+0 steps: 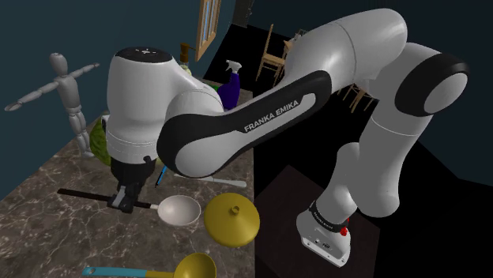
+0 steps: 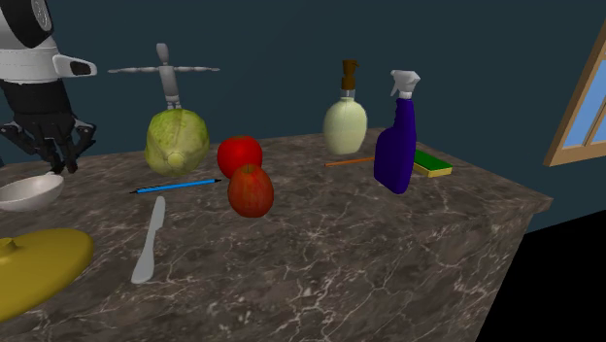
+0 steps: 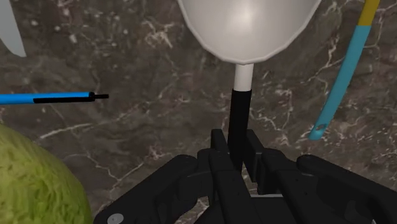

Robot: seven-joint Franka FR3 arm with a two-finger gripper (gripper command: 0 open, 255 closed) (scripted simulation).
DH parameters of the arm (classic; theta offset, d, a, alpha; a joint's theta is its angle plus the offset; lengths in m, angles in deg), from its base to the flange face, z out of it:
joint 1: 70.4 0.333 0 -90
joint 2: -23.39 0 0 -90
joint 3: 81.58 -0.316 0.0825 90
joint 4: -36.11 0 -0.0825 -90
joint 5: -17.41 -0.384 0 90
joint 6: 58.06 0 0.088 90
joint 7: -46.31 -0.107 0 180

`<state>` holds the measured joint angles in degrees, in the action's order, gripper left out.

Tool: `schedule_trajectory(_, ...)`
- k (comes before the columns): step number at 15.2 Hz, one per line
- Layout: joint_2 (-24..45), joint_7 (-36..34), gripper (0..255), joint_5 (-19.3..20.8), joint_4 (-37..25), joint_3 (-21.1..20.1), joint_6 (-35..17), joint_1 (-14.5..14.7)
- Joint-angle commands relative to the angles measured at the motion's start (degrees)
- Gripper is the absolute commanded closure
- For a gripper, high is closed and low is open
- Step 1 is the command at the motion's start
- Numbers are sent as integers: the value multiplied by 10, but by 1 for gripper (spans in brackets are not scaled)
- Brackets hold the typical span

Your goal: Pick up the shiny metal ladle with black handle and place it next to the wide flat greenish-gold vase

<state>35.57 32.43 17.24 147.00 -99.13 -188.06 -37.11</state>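
The jaws are clenched on the black handle of the ladle (image 3: pixel 247 28), which lies on the marble counter (image 1: pixel 39 237). Its pale bowl sits just beside the flat greenish-gold vase (image 1: pixel 231 219). A cabbage (image 3: pixel 32 184) is near.

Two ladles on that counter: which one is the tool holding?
The silver-white ladle with the black handle; the tool is shut on that handle. The yellow-bowled ladle with the blue handle lies apart, untouched.
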Motion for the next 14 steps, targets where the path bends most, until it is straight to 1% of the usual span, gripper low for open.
schedule_trajectory(1,5,-1,255,2,8,0,-13,1)
schedule_trajectory(8,35,-6,255,13,30,4,-64,4)
schedule_trajectory(14,35,-6,255,13,30,4,-64,4)
